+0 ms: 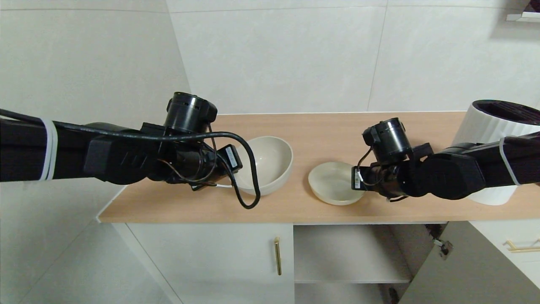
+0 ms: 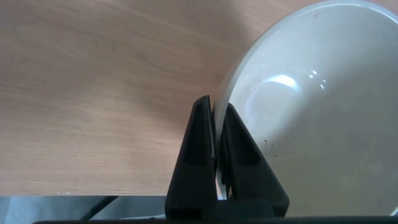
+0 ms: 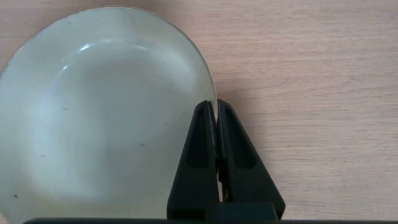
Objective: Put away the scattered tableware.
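Two items remain out, above the open cupboard shelf. On the counter, your right gripper pinches the dish rim and your left gripper pinches the bowl rim. The grasp step appears complete. Next, lift both level.

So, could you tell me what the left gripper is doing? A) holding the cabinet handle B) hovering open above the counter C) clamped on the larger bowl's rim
C: the left gripper is shut on the larger bowl at its rim, a finger on each side.

Blk arms, white straps, loose blk cables.
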